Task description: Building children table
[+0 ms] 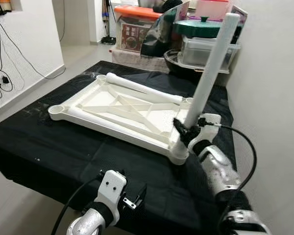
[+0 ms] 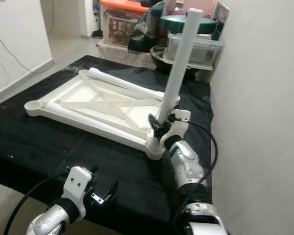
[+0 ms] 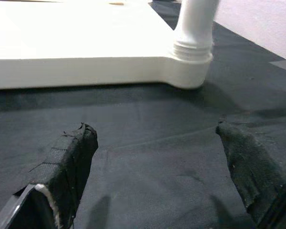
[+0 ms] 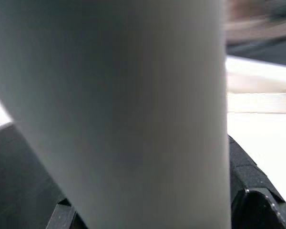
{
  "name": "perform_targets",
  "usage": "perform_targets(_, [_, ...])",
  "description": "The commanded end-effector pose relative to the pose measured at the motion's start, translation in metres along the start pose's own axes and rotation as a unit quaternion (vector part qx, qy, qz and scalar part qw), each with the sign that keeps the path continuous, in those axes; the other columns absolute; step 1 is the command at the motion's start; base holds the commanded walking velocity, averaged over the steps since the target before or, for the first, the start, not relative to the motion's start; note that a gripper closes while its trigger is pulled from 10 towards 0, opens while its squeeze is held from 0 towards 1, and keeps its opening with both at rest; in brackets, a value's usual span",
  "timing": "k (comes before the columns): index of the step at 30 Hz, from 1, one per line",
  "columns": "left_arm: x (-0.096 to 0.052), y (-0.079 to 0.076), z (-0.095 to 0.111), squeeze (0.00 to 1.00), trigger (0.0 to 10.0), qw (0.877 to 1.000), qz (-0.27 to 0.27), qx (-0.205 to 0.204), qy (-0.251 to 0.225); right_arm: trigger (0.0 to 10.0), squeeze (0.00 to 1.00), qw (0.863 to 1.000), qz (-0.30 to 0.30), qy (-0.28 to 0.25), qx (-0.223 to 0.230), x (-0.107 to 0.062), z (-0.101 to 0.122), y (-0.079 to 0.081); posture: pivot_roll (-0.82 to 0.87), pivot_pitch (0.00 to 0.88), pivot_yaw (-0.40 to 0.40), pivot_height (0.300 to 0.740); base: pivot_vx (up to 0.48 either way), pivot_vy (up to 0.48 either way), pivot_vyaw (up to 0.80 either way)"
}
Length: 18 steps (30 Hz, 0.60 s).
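Right pincer [image 1: 185, 131] is clamped on the lower part of a white table leg [image 1: 210, 68], which stands up, leaning a little, in the corner socket of the white table panel [image 1: 122, 110]. That panel lies upside down, ribs showing, on the black-covered tabletop [image 1: 49, 142], with the socketed corner near the tabletop's edge on the wall side. In the left wrist view the leg's ribbed foot sits in the socket [image 3: 193, 67], though whether it is fully home is hard to say.

By my reading one leg of four is going in. Two more legs [image 1: 142, 88] lie along the panel's long sides, not yet mounted, and the far left corner socket [image 1: 57, 109] is open; a fourth leg I cannot pick out. So most of the build is left.

Left pincer [image 3: 162, 157] hovers low over the black cloth near the tabletop's front edge, fingers apart and holding nothing.

Storage boxes [image 1: 206, 51] stand behind the tabletop. No brand, label or writing can be read anywhere.
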<state>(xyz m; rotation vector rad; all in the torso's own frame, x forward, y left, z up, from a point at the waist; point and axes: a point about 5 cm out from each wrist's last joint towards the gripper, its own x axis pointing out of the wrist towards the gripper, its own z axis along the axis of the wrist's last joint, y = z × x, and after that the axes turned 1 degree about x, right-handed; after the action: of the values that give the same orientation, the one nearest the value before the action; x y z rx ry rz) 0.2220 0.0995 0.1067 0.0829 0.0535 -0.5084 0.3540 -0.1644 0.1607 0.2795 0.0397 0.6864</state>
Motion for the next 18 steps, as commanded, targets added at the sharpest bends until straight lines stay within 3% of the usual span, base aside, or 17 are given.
perform_targets(1, [0.0, 0.0, -0.004, 0.0, 10.0, 1.0, 0.001, -0.003, 0.008, 10.0, 0.0, 0.994, 0.104, 0.02, 0.035, 0.002, -0.004, 0.017, 0.21, 0.0, -0.103, 0.74, 0.0, 0.0, 0.0])
perform_targets(3, [0.0, 0.0, -0.004, 0.0, 10.0, 1.0, 0.001, -0.002, 0.008, 10.0, 0.0, 0.989, 0.138, 0.031, 0.03, 0.0, -0.003, 0.019, 0.21, 0.0, -0.103, 0.74, 0.0, 0.0, 0.0])
perform_targets(5, [0.0, 0.0, -0.004, 0.0, 10.0, 1.0, 0.001, -0.002, 0.008, 10.0, 0.0, 0.971, 0.227, 0.066, 0.015, -0.006, 0.0, 0.027, 0.22, 0.0, -0.105, 0.74, 0.0, 0.0, 0.0])
perform_targets(6, [0.0, 0.0, -0.004, 0.0, 10.0, 1.0, 0.001, -0.002, 0.008, 10.0, 0.0, 0.971, 0.227, 0.066, 0.015, -0.006, 0.0, 0.027, 0.22, 0.0, -0.105, 0.74, 0.0, 0.0, 0.0])
perform_targets(9, [-0.001, 0.0, -0.004, 0.0, 10.0, 1.0, 0.001, -0.002, 0.009, 10.0, 0.0, 0.943, 0.312, 0.115, -0.03, -0.008, -0.006, 0.036, 0.22, 0.0, -0.103, 0.74, 0.0, 0.0, 0.0])
perform_targets(11, [-0.001, 0.0, -0.004, 0.0, 10.0, 1.0, 0.001, -0.002, 0.009, 10.0, 0.0, 0.936, 0.327, 0.123, -0.041, -0.006, -0.008, 0.039, 0.22, 0.0, -0.103, 0.74, 0.0, 0.0, 0.0])
perform_targets(12, [-0.001, 0.0, -0.005, 0.0, 10.0, 1.0, 0.0, -0.001, 0.009, 6.4, 0.0, 0.93, 0.341, 0.127, -0.049, -0.005, -0.008, 0.042, 0.22, 0.0, -0.102, 0.74, 0.0, 0.0, 0.0])
perform_targets(13, [-0.001, 0.0, -0.005, 0.0, 10.0, 1.0, 0.0, -0.001, 0.009, 6.4, 0.0, 0.93, 0.341, 0.127, -0.049, -0.005, -0.008, 0.042, 0.22, 0.0, -0.102, 0.74, 0.0, 0.0, 0.0])
perform_targets(14, [-0.001, 0.0, -0.005, 0.0, 10.0, 1.0, 0.0, -0.001, 0.01, 0.0, 0.0, 0.93, 0.342, 0.124, -0.054, -0.002, -0.009, 0.044, 0.23, 0.0, -0.104, 0.74, 0.0, 0.0, 0.0])
perform_targets(18, [-0.001, 0.0, -0.005, 0.0, 10.0, 1.0, 0.0, -0.001, 0.01, 0.0, 0.0, 0.93, 0.342, 0.122, -0.057, 0.0, -0.009, 0.045, 0.23, 0.0, -0.104, 0.74, 0.0, 0.0, 0.0])
